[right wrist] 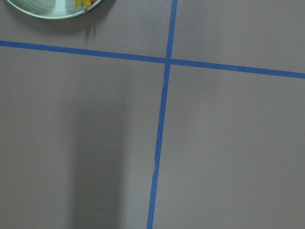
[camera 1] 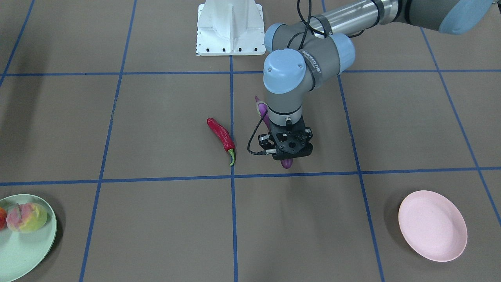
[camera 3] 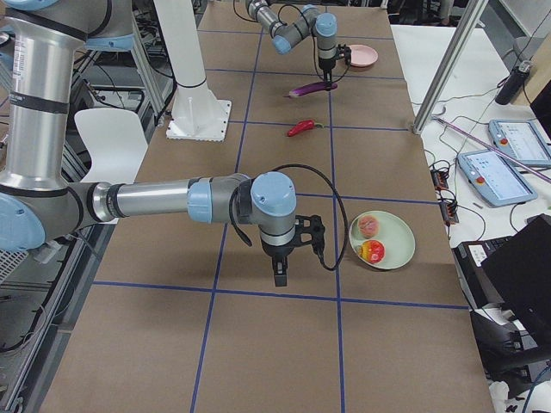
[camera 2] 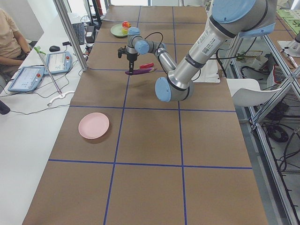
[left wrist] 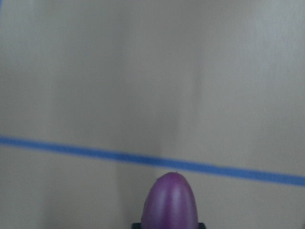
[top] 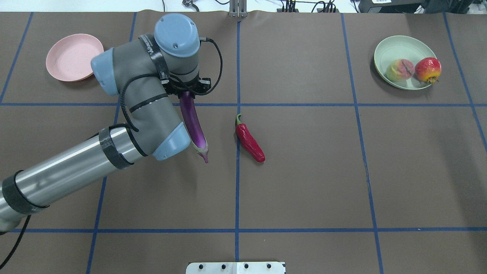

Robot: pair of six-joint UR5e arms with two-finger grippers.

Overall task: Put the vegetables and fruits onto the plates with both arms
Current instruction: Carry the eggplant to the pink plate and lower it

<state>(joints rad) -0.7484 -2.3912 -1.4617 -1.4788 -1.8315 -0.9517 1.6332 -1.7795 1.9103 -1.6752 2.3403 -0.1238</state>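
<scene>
My left gripper is shut on the rounded end of the purple eggplant and holds it about level, a little above the table's middle. Its tip shows in the left wrist view. The red chili pepper lies on the table beside it. The pink plate is bare. The mint plate holds the peach and the round red fruit. My right gripper hangs above the table near the mint plate. I cannot tell whether it is open or shut.
The white pedestal base stands at the robot's edge. A metal post, tablets and a seated person are along the far side. The mint plate's rim shows in the right wrist view.
</scene>
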